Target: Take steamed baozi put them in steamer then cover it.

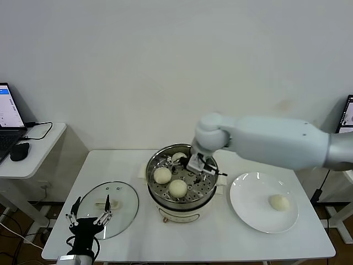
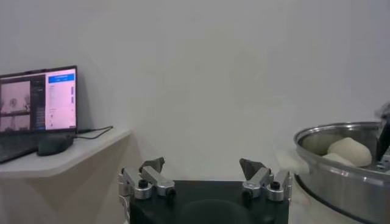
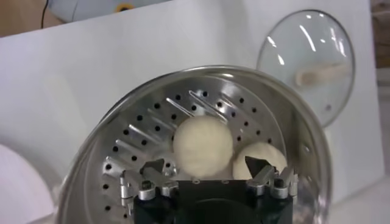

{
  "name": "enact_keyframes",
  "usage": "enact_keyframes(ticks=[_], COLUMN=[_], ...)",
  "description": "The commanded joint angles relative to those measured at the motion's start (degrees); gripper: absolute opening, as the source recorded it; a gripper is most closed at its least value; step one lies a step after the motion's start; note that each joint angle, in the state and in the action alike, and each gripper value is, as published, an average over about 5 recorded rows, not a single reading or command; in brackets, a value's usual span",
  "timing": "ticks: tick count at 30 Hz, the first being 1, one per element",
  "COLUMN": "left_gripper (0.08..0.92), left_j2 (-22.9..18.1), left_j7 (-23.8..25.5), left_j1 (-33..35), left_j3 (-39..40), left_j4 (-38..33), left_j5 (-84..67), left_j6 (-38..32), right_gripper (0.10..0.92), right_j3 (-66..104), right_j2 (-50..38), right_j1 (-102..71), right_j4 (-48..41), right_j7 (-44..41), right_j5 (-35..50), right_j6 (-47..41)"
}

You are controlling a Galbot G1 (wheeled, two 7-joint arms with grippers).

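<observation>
While the right arm reaches over the steamer, the scene reads as follows.

Table: a white table [image 1: 138,232] stands against a plain white wall [image 1: 165,66], with the steamer [image 1: 179,207] at its middle.
Room: a higher side desk [image 1: 38,149] left of the steamer carries a laptop [image 1: 8,118] and a dark mouse [image 1: 19,150]; a second screen [image 1: 347,116] shows at the far right edge.
Steamer: a shiny steel pot on a white base, uncovered, its holed tray visible.
Buns in the steamer: two buns lie on the tray's left and front part, one [image 1: 162,175] beside the other [image 1: 177,188]; a third [image 1: 178,157] sits at the back, partly hidden by the gripper.
Last bun: one bun [image 1: 279,202] rests on the white plate [image 1: 248,212] just right of the steamer.
Lid: the glass lid [image 1: 124,218] lies flat on the table left of the steamer, near the front edge, handle up.
Right gripper: the right gripper [image 3: 207,170] hangs over the tray's right half, fingers spread and holding nothing, one bun just below them.
Left gripper: the left gripper [image 1: 88,212] waits over the lid's front rim, fingers spread, empty.
Edges: the plate sits near the table's right edge.
Open room: bare tabletop shows in front of the steamer and behind the lid.
</observation>
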Motion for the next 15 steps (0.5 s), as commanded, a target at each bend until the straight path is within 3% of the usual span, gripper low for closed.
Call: enact_keyframes(ticks=[1,8,15], left_gripper=[0.823,0.823,0.823], left_j2=[0.8,1.9,2.5], left_j7=[0.1,0.1,0.2], left_j1=[0.0,-0.1,-0.3], left_j3=[0.2,0.6,1.1], left_j4=[-0.2,-0.5,-0.4], left_j5=[-0.1,-0.3,-0.3], left_j6=[0.0,0.1,0.1], right_gripper=[0.823,0.823,0.823], right_j3=[1.8,6.3,9.4], right_j2=[-17.0,-30.8,-39.7], right_j1=[4.9,-0.4,-9.3], right_j4=[7.5,10.4,9.2], right_j7=[-0.1,0.0,-0.1], right_j5=[8.2,8.3,1.4], right_j6=[-21.0,-25.1,-23.4])
